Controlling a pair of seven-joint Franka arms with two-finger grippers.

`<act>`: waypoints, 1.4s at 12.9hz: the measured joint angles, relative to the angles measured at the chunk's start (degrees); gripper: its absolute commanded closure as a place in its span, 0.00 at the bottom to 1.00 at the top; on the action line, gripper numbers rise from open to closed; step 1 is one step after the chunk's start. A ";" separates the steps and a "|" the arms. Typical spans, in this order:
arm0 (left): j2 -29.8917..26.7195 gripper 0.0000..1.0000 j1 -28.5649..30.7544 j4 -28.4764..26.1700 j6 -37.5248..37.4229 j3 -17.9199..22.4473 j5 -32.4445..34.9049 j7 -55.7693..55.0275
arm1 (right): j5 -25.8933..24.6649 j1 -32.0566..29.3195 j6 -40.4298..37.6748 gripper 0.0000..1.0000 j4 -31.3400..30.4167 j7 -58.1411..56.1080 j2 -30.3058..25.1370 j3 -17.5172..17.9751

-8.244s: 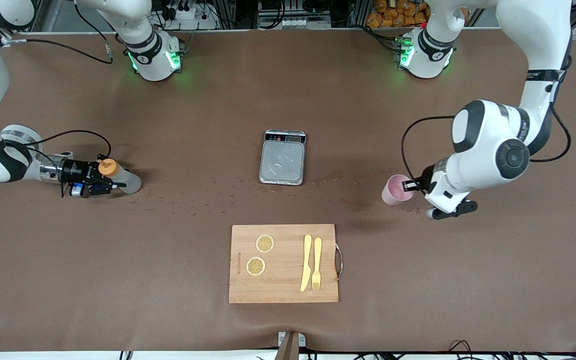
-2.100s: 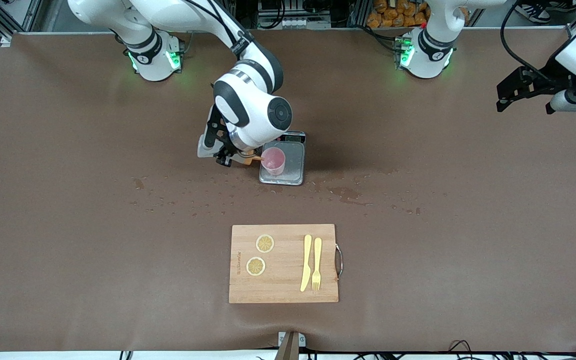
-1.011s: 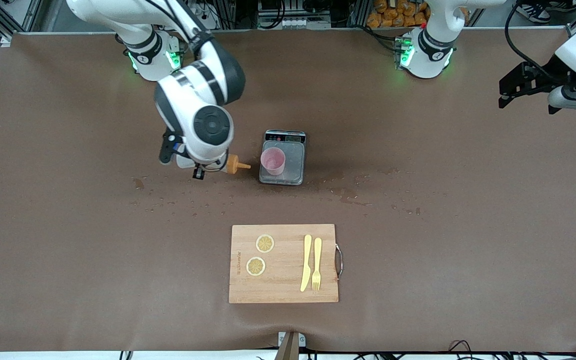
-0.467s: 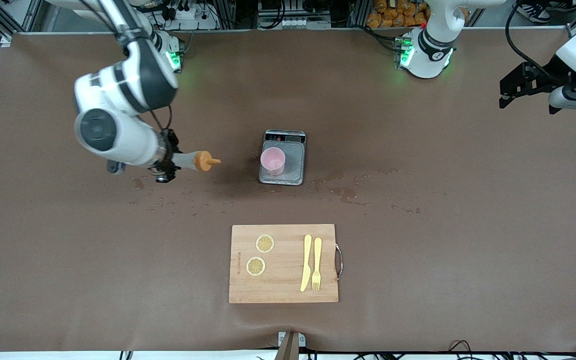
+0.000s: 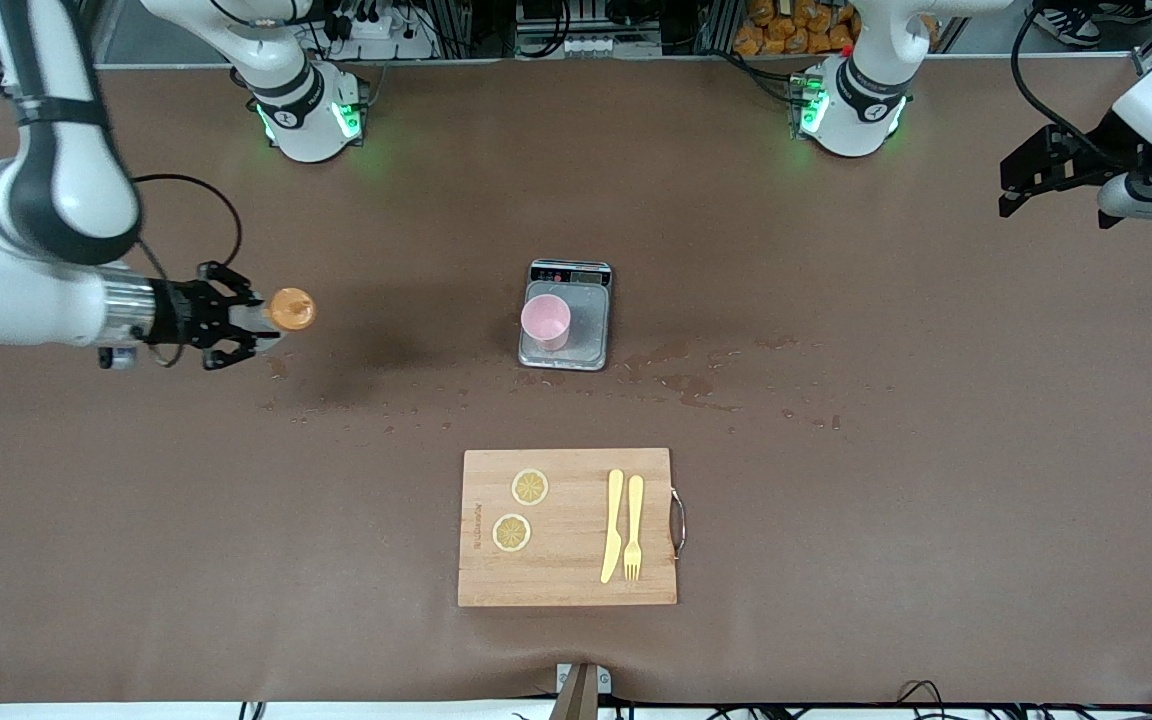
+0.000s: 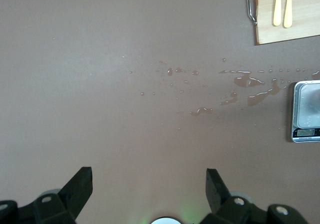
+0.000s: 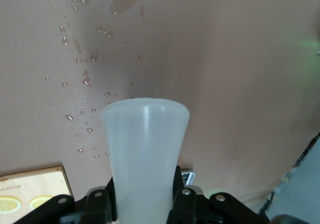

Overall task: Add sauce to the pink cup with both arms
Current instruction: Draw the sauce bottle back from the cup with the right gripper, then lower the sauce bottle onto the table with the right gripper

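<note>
The pink cup stands upright on the small steel scale in the middle of the table. My right gripper is shut on the sauce bottle, held in the air over the right arm's end of the table; its orange cap faces the front camera. In the right wrist view the whitish bottle body fills the space between the fingers. My left gripper is open and empty, raised over the left arm's end of the table, its fingers wide apart.
A wooden cutting board nearer the front camera carries two lemon slices, a yellow knife and a yellow fork. Water drops and small puddles are scattered on the brown table around the scale.
My right arm has swung away from the cup toward its own end of the table, carrying the sauce bottle and turning its cap toward the camera. The left arm has let go of the cup and risen.
</note>
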 measured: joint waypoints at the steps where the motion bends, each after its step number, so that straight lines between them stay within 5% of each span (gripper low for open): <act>1: 0.10 0.00 0.06 0.00 0.00 0.04 0.00 0.00 | 2.46 -3.45 -1.57 1.00 -0.82 -5.32 0.74 -0.02; 7: 0.47 0.00 0.12 0.00 0.00 -0.07 0.00 0.00 | 10.63 -16.69 -4.14 1.00 -1.70 -28.53 13.68 -0.02; 14: 0.47 0.00 0.12 0.01 0.00 -0.09 0.00 0.01 | 12.60 -22.29 -9.96 1.00 5.20 -40.74 28.98 0.04; 17: 0.47 0.00 0.12 0.01 0.00 -0.08 0.00 0.01 | 12.74 -23.02 -10.57 1.00 6.59 -41.78 31.39 0.15; 18: 0.47 0.00 0.12 0.01 0.00 -0.08 0.00 0.01 | 12.75 -23.01 -10.62 0.82 6.59 -41.91 31.54 0.31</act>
